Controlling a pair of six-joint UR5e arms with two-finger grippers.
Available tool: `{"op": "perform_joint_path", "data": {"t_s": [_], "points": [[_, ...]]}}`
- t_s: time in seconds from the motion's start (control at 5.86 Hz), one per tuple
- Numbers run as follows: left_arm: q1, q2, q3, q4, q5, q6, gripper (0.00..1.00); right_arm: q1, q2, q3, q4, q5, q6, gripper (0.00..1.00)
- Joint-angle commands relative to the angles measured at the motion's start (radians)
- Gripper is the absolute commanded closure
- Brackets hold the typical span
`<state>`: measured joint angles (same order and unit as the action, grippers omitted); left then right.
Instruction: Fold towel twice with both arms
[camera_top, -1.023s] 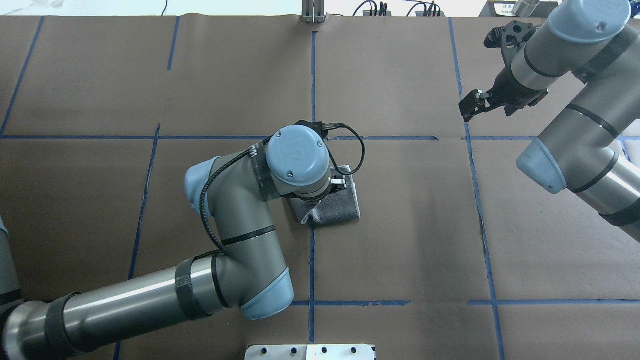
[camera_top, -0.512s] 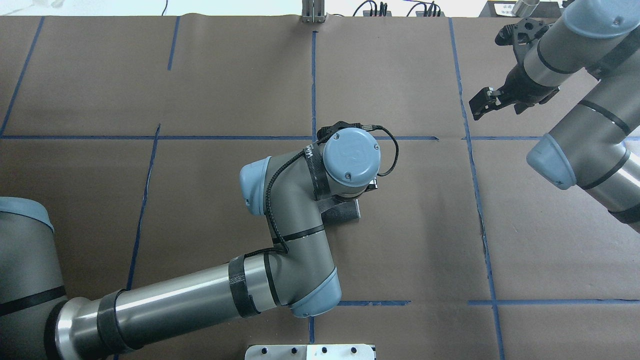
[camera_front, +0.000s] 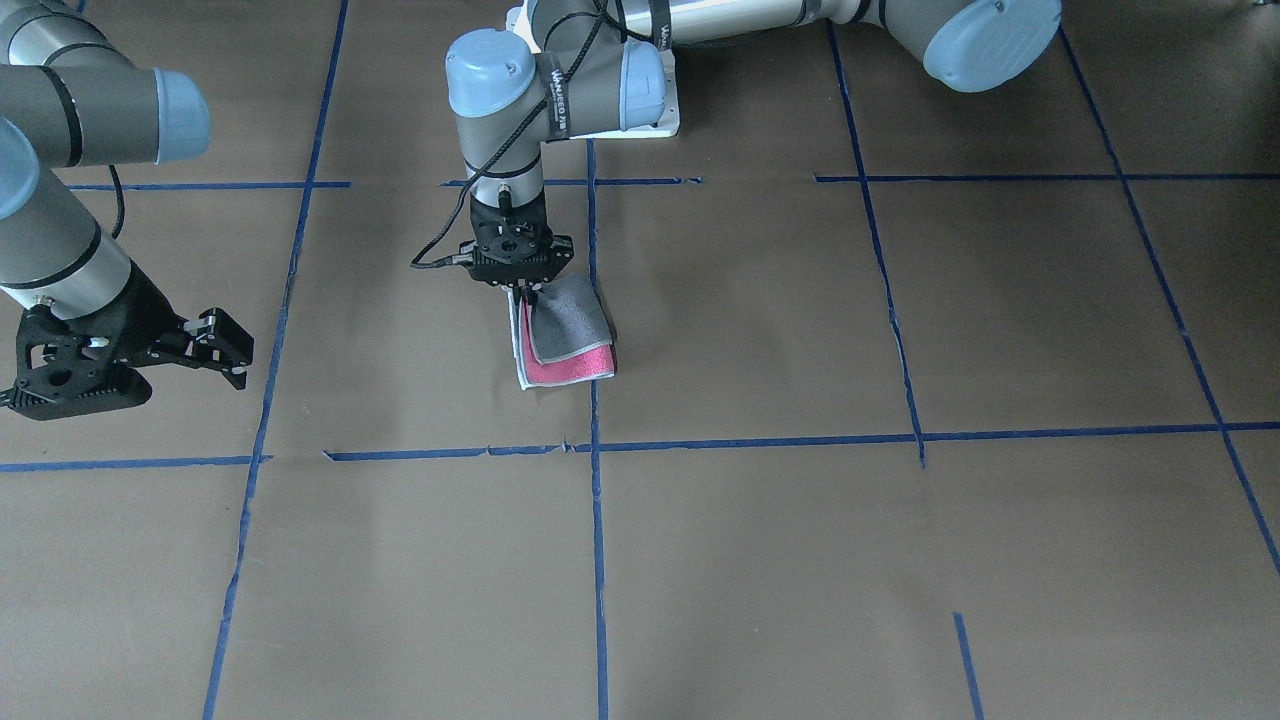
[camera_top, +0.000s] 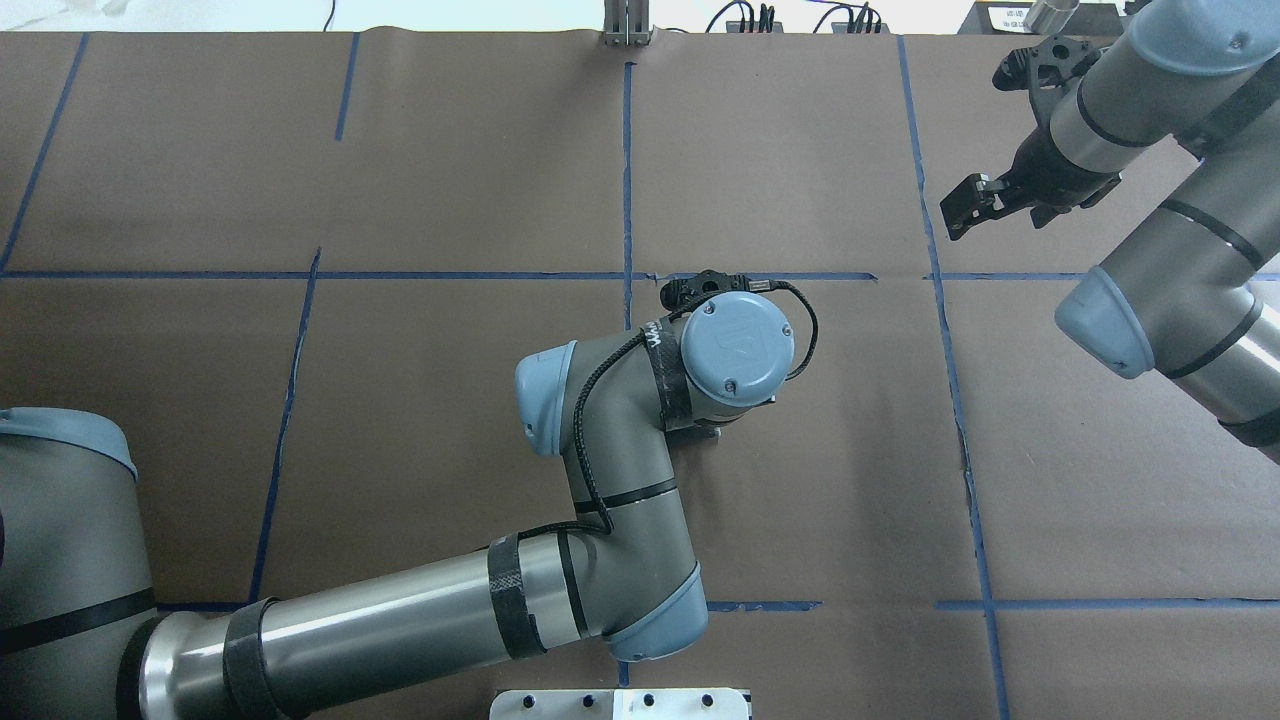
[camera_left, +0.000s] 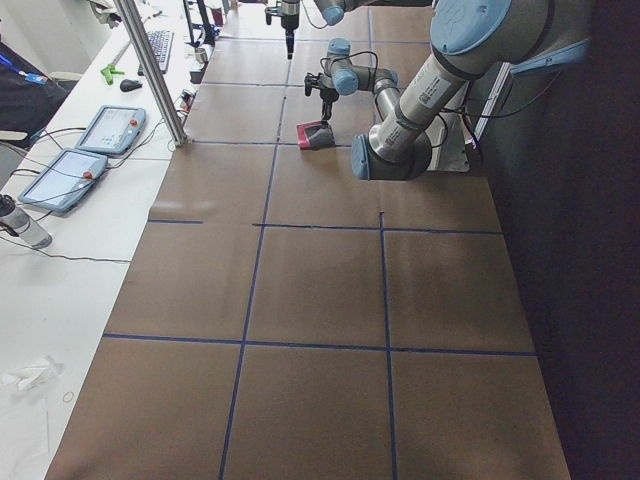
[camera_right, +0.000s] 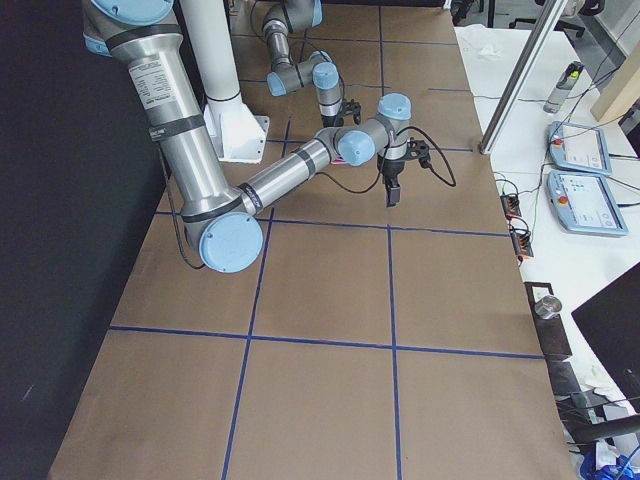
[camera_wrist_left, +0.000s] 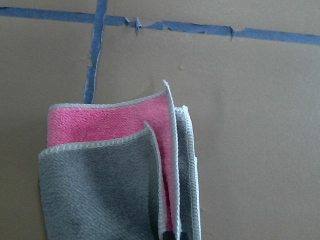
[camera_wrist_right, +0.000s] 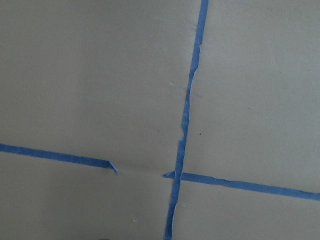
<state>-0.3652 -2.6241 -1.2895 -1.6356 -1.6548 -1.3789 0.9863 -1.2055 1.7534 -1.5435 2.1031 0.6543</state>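
Observation:
The towel (camera_front: 568, 335) lies folded on the brown table, grey face up with a pink strip showing at its operator-side edge. My left gripper (camera_front: 524, 292) points straight down and is shut on the towel's stitched edge at the robot-side corner. In the left wrist view the towel (camera_wrist_left: 110, 175) fills the lower left and the shut fingertips (camera_wrist_left: 172, 235) pinch its layered edge. In the overhead view my left wrist (camera_top: 735, 350) hides the towel. My right gripper (camera_top: 962, 212) is open and empty, held above the table far off to the right; it also shows in the front-facing view (camera_front: 236, 355).
Blue tape lines (camera_top: 627, 170) divide the brown paper cover into squares. The white base plate (camera_top: 620, 703) is at the robot's edge. A side table with tablets (camera_left: 60, 178) and a metal post (camera_left: 150, 70) runs along the operators' side.
My left arm has swung to the right in the overhead view, carrying the towel's edge over, and now covers the towel. My right gripper drew back slightly away from the centre.

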Motion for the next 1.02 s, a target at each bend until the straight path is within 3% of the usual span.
{"op": "perform_joint_path", "data": {"t_s": [0.0,0.17,0.51,0.68,0.85], "points": [[-0.015,-0.007,-0.045,0.011,-0.009,0.067,0.00,0.002,0.001,0.006,0.000,0.002,-0.001,0.00],[-0.082,0.042,-0.127,0.064,-0.105,0.169,0.00,0.015,0.000,0.008,-0.001,0.012,-0.007,0.00],[-0.266,0.361,-0.488,0.216,-0.265,0.497,0.00,0.084,-0.069,0.008,-0.003,0.052,-0.149,0.00],[-0.375,0.489,-0.604,0.236,-0.349,0.688,0.00,0.156,-0.133,0.006,-0.003,0.104,-0.280,0.00],[-0.521,0.632,-0.654,0.238,-0.478,0.913,0.00,0.255,-0.213,0.006,-0.001,0.185,-0.421,0.00]]}}
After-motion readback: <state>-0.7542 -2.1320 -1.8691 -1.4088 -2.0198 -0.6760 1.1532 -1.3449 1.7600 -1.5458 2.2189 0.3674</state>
